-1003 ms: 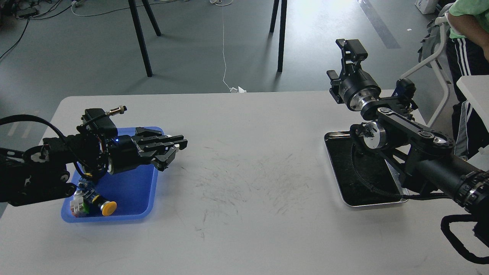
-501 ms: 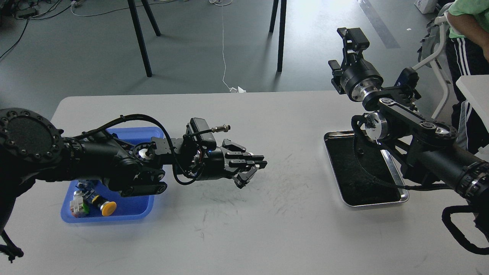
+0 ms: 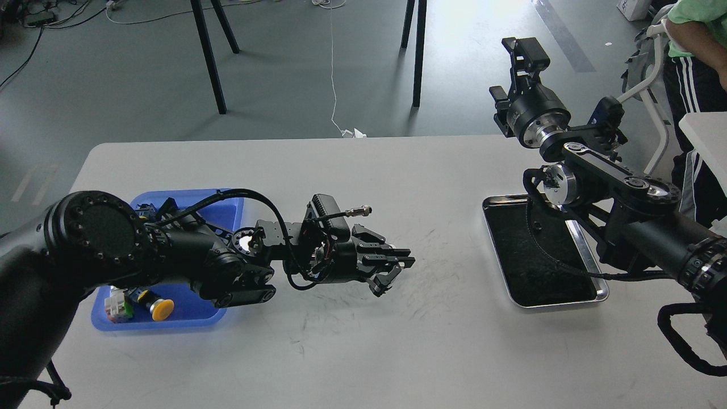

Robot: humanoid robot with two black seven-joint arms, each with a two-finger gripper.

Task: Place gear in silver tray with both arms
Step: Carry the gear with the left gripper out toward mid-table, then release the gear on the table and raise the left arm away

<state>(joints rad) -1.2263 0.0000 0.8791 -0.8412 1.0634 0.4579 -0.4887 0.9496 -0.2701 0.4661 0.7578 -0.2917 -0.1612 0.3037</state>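
- The bench (image 3: pixel 352 182) is white, and its far edge runs straight across the picture with grey floor behind it.
- The middle of the bench is bare, with only thin scratch marks between the two arms.
- The blue tray (image 3: pixel 187 312) sits near the left edge of the bench.
- A yellow button part (image 3: pixel 161 307) and a small white and green part (image 3: pixel 116 304) lie in the near corner of the blue tray.
- The silver tray (image 3: pixel 590 258) sits near the right edge of the bench, well apart from the blue tray.
- Its dark inside has only a black cable lying across it; no gear shows in it.
- The left arm (image 3: pixel 187 261) reaches low over the bench, from the blue tray toward the middle.
- The left tool (image 3: pixel 397 267) points right, toward the silver tray, just above the bench.
- Its fingers sit close together, but I cannot tell if they pinch a gear.
- The right arm (image 3: pixel 636 216) comes in from the right and crosses over the silver tray.
- The right tool (image 3: pixel 525 51) is raised high past the far edge of the bench and points away.
- Its fingers are spread apart, so it is open.
- A person in a green shirt (image 3: pixel 696 23) stands at the far right, beside a white chair (image 3: pixel 644 85).
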